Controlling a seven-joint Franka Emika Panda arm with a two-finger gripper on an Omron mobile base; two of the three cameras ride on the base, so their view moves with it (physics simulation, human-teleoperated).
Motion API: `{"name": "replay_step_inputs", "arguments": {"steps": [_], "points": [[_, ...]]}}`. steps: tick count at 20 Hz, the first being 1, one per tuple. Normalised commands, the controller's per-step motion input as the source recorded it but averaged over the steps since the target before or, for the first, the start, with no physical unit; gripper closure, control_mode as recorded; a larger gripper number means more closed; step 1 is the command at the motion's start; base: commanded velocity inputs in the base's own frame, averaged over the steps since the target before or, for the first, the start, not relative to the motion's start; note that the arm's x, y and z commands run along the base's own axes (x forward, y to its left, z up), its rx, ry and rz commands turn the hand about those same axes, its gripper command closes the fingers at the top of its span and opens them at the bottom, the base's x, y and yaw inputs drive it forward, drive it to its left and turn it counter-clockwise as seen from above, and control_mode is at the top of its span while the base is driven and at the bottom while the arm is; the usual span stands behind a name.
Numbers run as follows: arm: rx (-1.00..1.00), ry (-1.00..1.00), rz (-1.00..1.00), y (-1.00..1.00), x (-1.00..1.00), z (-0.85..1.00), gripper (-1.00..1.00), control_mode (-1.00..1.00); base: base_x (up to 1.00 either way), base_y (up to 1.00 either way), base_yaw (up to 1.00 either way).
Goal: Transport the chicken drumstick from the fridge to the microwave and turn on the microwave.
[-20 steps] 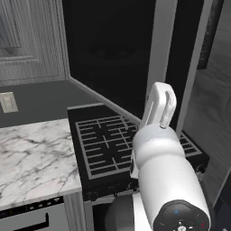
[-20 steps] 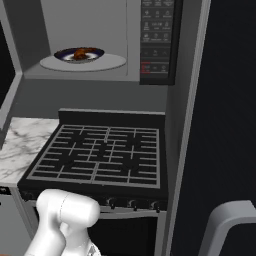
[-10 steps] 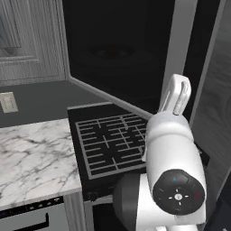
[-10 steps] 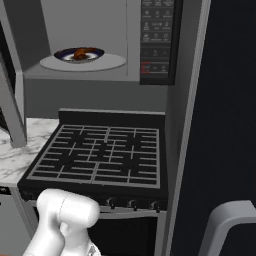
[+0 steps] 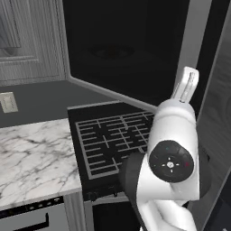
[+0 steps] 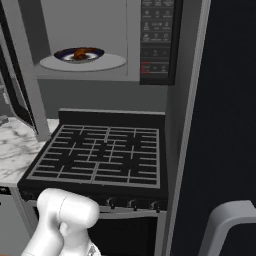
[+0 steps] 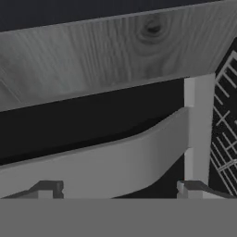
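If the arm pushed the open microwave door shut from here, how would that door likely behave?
The microwave door is a flat framed glass panel, so it probably stays stiff and swings on its hinge rather than flexing. It looks large beside the open gripper, so a push near its free edge likely turns it most easily. The chicken drumstick sits well inside, probably clear of it.

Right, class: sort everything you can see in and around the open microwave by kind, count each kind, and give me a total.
Food, chicken drumstick: 1
Dishes, dark plate and pale turntable: 2
Appliances, microwave and black stove: 2
Worktops, marble counter: 1
Total: 6
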Motion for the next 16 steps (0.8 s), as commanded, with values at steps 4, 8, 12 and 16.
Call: {"name": "replay_step_inputs", "arguments": {"steps": [4,8,12,16], "points": [[0.0,0.0,-0.09,-0.31,0.33,0.0,-1.0,-1.0,0.0,0.0,0.0],[0.0,0.01,-0.09,-0.31,0.34,0.0,-1.0,-1.0,0.0,0.0,0.0],[0.0,0.0,-0.09,-0.33,0.34,0.02,-1.0,-1.0,0.0,0.0,0.0],[0.0,0.06,-0.09,-0.39,0.4,0.01,-1.0,-1.0,0.0,0.0,0.0]]}}
